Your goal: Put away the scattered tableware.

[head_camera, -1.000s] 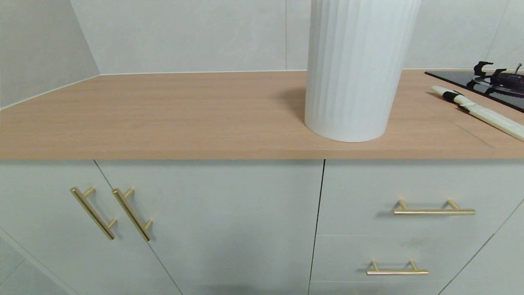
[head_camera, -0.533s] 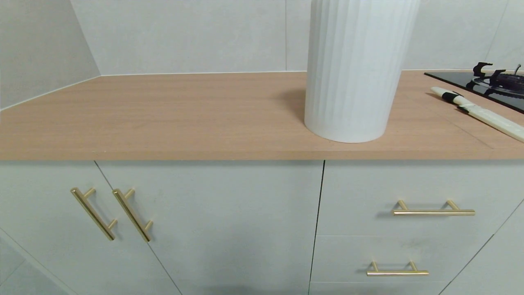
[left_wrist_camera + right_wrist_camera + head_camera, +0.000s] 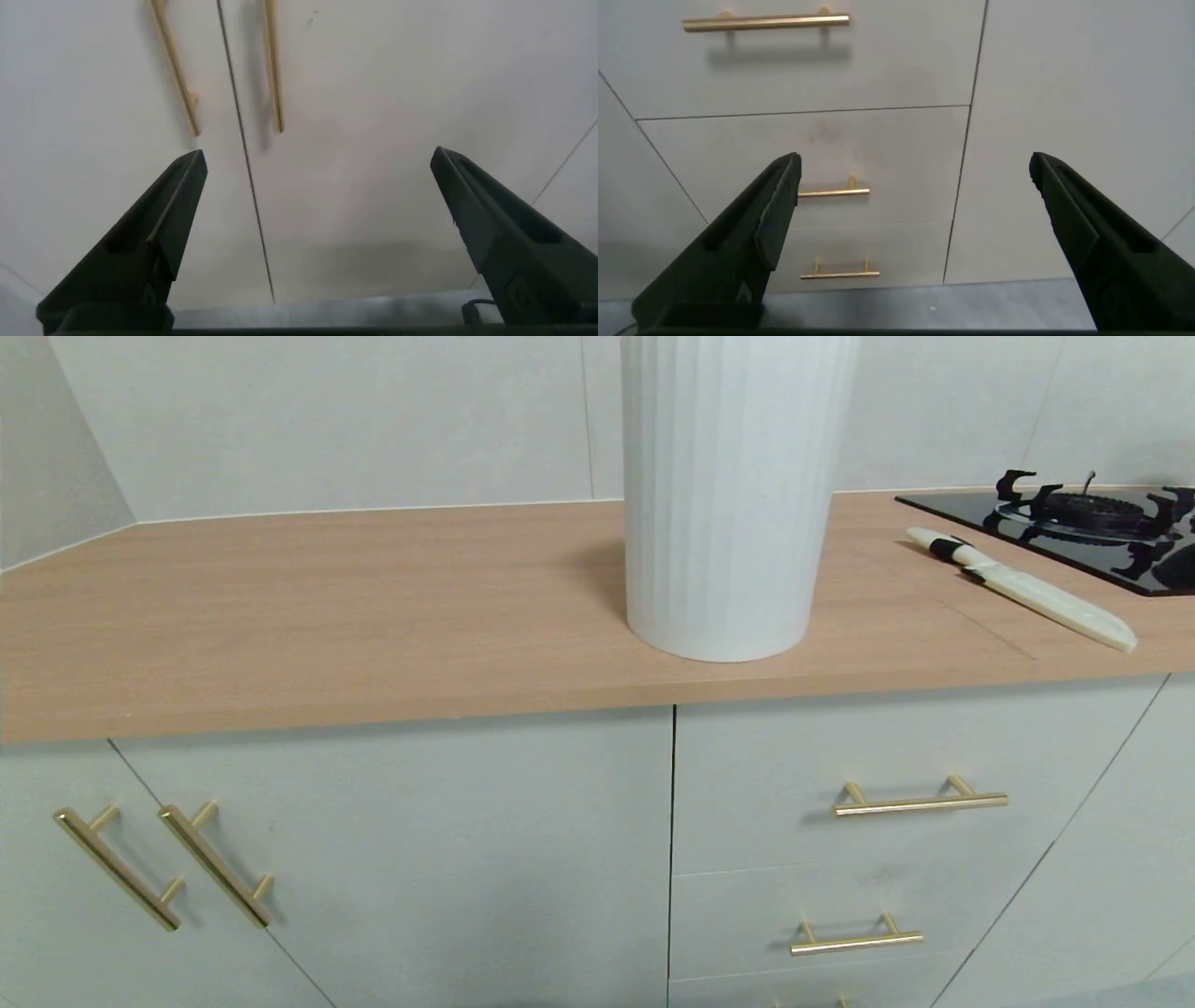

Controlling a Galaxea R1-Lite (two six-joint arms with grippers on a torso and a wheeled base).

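Worktop (image 3: pixel 327 607): light wood grain, running to a corner at the left. Back wall (image 3: pixel 355 420) and side wall (image 3: pixel 47 448): large pale grey tiles with thin joints. Light is even and the shadows are soft.

Below the worktop, matt grey-white cabinet fronts. Two doors (image 3: pixel 448 859) at the left, their brass bar handles (image 3: pixel 117 868) (image 3: pixel 217 866) side by side at the seam. A drawer stack (image 3: pixel 934 747) at the right, with horizontal brass handles (image 3: pixel 920 800) (image 3: pixel 857 941).

Black glass hob (image 3: pixel 1074 537) set into the worktop at the far right, carrying a black burner grate (image 3: pixel 1088 507).
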